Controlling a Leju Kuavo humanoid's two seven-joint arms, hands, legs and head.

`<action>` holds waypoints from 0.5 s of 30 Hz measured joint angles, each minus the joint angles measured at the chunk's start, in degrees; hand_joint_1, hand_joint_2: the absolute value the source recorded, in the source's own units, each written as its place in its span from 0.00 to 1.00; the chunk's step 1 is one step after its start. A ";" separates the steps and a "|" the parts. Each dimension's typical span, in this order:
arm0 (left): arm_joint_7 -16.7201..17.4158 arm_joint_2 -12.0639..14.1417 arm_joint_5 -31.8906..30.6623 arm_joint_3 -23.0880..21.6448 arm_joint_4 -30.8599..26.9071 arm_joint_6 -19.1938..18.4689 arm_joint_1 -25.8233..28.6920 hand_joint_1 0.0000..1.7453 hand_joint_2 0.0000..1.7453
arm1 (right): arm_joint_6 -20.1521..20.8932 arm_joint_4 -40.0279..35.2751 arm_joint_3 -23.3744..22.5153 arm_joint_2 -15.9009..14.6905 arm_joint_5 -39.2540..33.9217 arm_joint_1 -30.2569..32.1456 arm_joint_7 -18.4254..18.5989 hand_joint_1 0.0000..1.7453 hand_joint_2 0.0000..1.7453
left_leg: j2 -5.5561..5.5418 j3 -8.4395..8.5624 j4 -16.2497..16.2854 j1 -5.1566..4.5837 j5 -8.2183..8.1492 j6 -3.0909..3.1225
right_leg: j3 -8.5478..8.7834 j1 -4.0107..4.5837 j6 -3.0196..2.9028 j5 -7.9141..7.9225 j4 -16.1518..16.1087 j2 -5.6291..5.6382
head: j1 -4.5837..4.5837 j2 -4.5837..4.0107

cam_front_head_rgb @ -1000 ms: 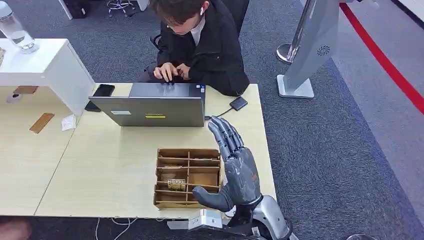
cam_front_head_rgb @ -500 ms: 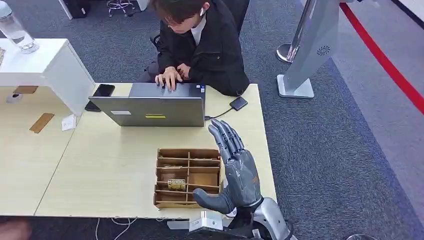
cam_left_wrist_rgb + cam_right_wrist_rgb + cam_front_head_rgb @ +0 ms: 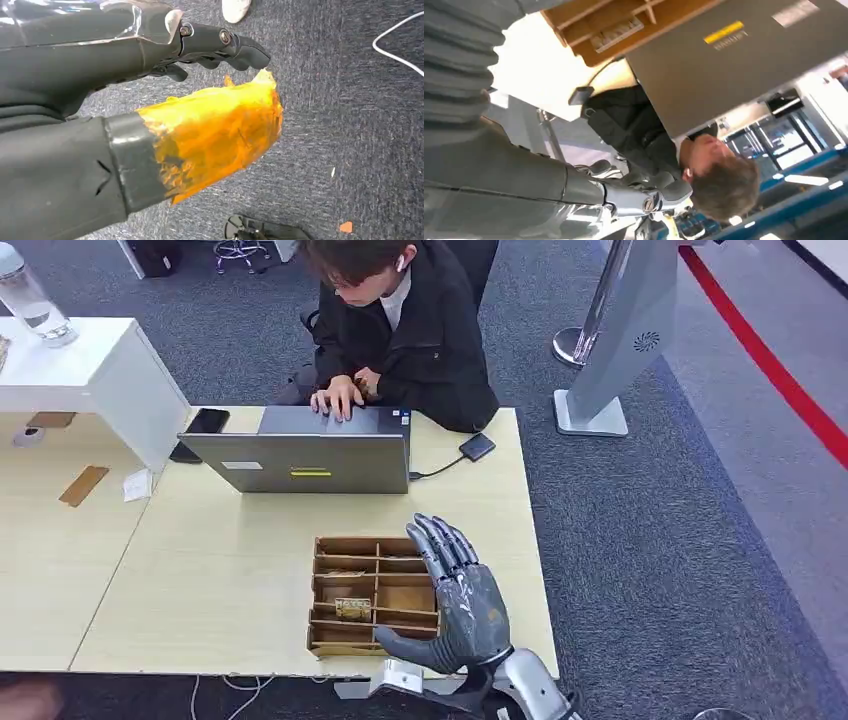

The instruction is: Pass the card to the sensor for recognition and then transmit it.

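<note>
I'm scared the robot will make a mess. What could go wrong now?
The right hand hangs open over the right edge of the wooden divider box, which sits near the table's front edge. A clumsy reach could shove the box off. The card lies in a narrow slot, so the fingers might slip or snag a divider. The laptop stands close behind the box.

Even, bright overhead light fills the head view with only soft shadows beside the laptop [image 3: 310, 462], while the right wrist view blows out pale near it and its background looks possibly defocused.
</note>
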 joint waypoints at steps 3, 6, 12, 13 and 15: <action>0.00 0.02 0.00 0.00 0.00 0.00 0.00 0.00 0.00 | -0.02 1.31 -0.24 0.00 0.22 -0.10 0.02 0.00 1.00 | -0.01 0.00 0.00 0.00 0.00 0.00 | 0.00 0.00 0.00 0.00 0.00 -0.01 | -0.02 0.00; 0.00 0.02 -0.02 0.00 0.00 0.00 -0.02 0.00 0.00 | -0.02 1.99 -0.26 0.00 0.31 -0.13 0.02 0.00 1.00 | -0.01 0.00 0.00 0.00 0.00 0.00 | 0.00 0.01 0.00 0.00 0.00 0.00 | 0.00 0.00; 0.79 0.09 -1.31 0.00 0.00 -0.39 -0.05 0.00 0.00 | 0.50 4.02 -0.29 0.00 9.07 -0.83 5.18 0.00 1.00 | 0.00 0.00 0.00 0.00 0.00 0.00 | -0.01 0.01 0.00 0.00 0.00 0.00 | -0.02 0.00; 0.92 0.09 -1.42 0.00 0.00 -0.42 -0.06 0.00 0.00 | 0.50 4.38 -0.29 0.00 9.23 -0.87 5.33 0.00 1.00 | -0.01 0.00 0.00 0.00 0.00 0.00 | 0.00 0.01 0.00 0.00 0.00 -0.01 | 0.00 0.00; 1.05 0.09 -1.55 0.00 0.00 -0.48 -0.05 0.00 0.00 | 0.50 4.90 -0.31 0.00 9.49 -0.91 5.38 0.00 1.00 | 0.00 0.00 0.00 0.00 0.00 0.00 | 0.00 0.01 0.00 0.00 0.00 0.00 | -0.02 0.00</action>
